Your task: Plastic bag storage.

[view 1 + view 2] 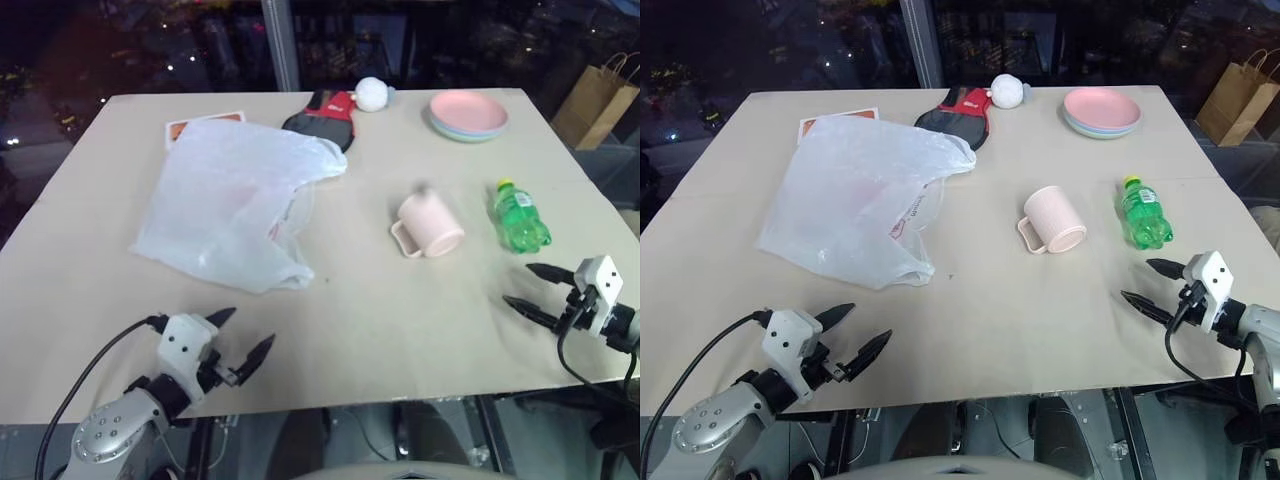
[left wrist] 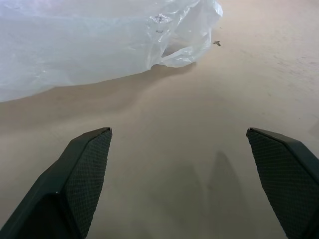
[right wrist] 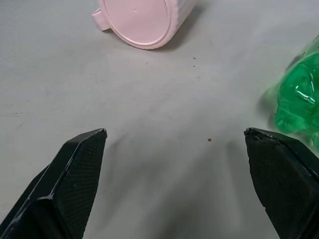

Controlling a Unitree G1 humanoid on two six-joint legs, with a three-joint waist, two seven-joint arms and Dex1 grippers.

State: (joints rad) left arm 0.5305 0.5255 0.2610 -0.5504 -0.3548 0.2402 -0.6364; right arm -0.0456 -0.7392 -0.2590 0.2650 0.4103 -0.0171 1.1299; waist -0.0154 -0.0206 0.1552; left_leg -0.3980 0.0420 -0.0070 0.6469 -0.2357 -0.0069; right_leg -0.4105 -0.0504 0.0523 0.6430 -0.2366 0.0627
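Crumpled translucent plastic bag on table

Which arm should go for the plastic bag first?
Probably left. The left gripper hangs open just short of the plastic bag; the right gripper sits across the table by the green bottle and pink cup.

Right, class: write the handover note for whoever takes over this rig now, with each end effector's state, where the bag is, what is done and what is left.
Left end effector: open, empty, at the near table edge, just short of the plastic bag.
Right end effector: open, empty, near the right edge, facing the pink cup and green bottle, touching neither.
Bag: lies loose and spread out on the table's left half, untouched.
Done: nothing visible yet.
Left: grasp the bag, gather it up and store it.
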